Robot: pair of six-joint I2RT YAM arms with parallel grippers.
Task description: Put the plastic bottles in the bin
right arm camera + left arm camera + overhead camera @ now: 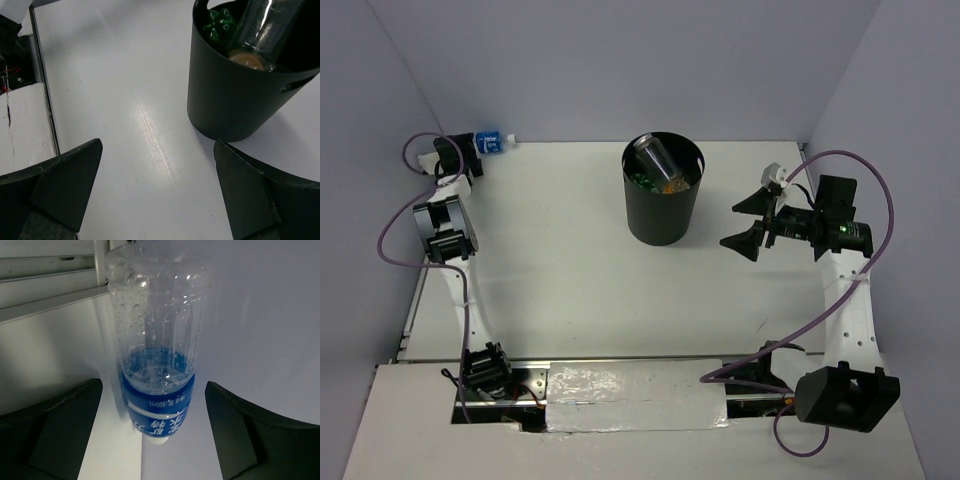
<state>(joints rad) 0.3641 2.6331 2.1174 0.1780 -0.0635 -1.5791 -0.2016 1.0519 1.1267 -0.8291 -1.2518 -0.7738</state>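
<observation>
The black bin (663,190) stands at the table's middle back. In it lie a clear bottle (658,158), a green one (640,180) and an orange one (672,186). A clear bottle with a blue label (492,142) lies in the far left corner. My left gripper (473,149) is open around it. In the left wrist view the bottle (157,340) lies between the fingers with its white cap towards me and gaps on both sides. My right gripper (745,223) is open and empty to the right of the bin (235,100), above bare table.
Grey walls close in the table at the back and sides. A metal rail (45,300) runs along the wall by the blue-label bottle. A silver taped panel (635,395) lies at the near edge. Purple cables (880,200) loop from both arms.
</observation>
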